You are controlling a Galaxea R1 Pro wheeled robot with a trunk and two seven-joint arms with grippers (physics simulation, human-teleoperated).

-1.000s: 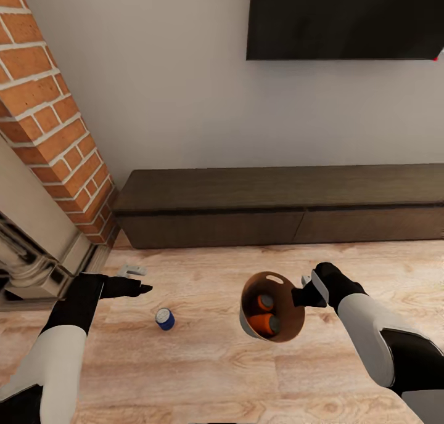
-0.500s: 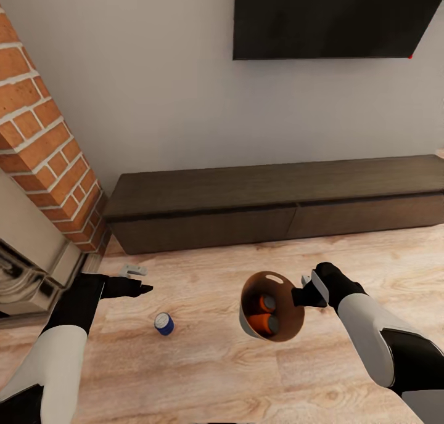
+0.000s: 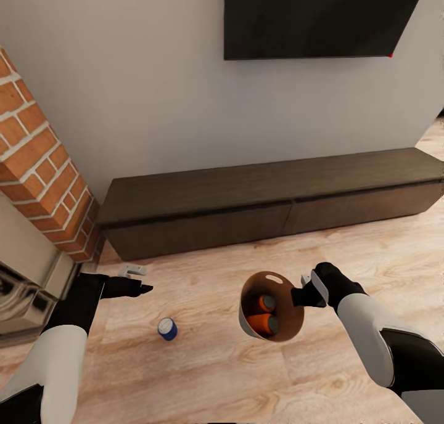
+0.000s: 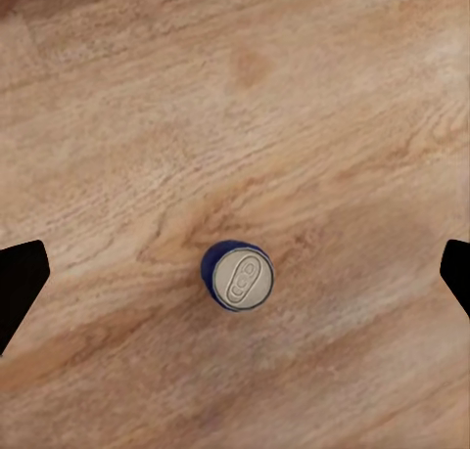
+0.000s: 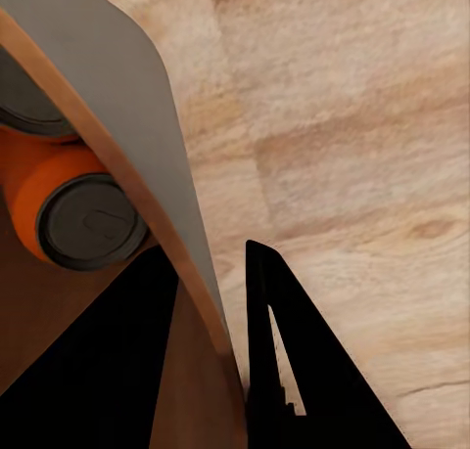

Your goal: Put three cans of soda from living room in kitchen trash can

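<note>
Nearest, the right gripper (image 3: pixel 300 296) pinches the rim of the tash can (image 3: pixel 272 333) between its fingers, holding it clear of the wood floor (image 3: pixel 203 375) with two cans (image 3: pixel 265 313) lying inside; a single-wall pinch could slip or tip. The left gripper (image 3: pixel 145 287) spreads wide above the upright blue can (image 3: pixel 166 328); a skewed descent would likely topple it and send it rolling. Beyond stand the dark cabinet (image 3: pixel 271 202), brick fireplace (image 3: pixel 43 177) and wall TV (image 3: pixel 320 17).

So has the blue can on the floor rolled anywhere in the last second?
No. The blue can keeps its spot on the open floor in front of the dark cabinet; the camera turned, not the can.
</note>
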